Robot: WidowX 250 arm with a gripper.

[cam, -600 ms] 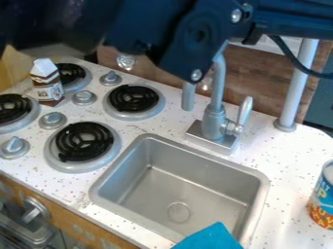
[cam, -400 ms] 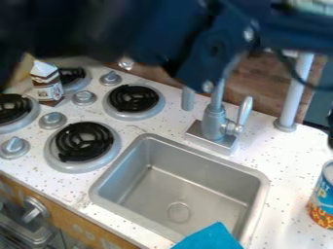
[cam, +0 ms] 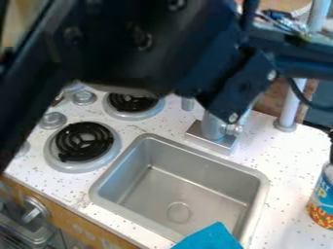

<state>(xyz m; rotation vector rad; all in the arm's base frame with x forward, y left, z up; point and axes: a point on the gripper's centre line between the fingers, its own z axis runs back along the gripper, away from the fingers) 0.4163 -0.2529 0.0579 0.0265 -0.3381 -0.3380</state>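
camera view: black gripper (cam: 331, 148) is poking in at the right edge by the top of the tin can (cam: 321, 202), can't tell how wide it's sitting. that can is standing on the speckled counter (cam: 286, 160), right of the metal sink (cam: 185, 182).

1. Sink (cam: 182, 182): set into bench (cam: 292, 170).
2. Faucet (cam: 212, 128): on bench, behind sink.
3. Front burner (cam: 83, 146): left of sink; rear burner (cam: 133, 103) behind it.
4. Can (cam: 321, 204): on bench, right of sink.
5. Cloth (cam: 208, 238): at sink's front edge.
6. Pole (cam: 290, 107): right of faucet.
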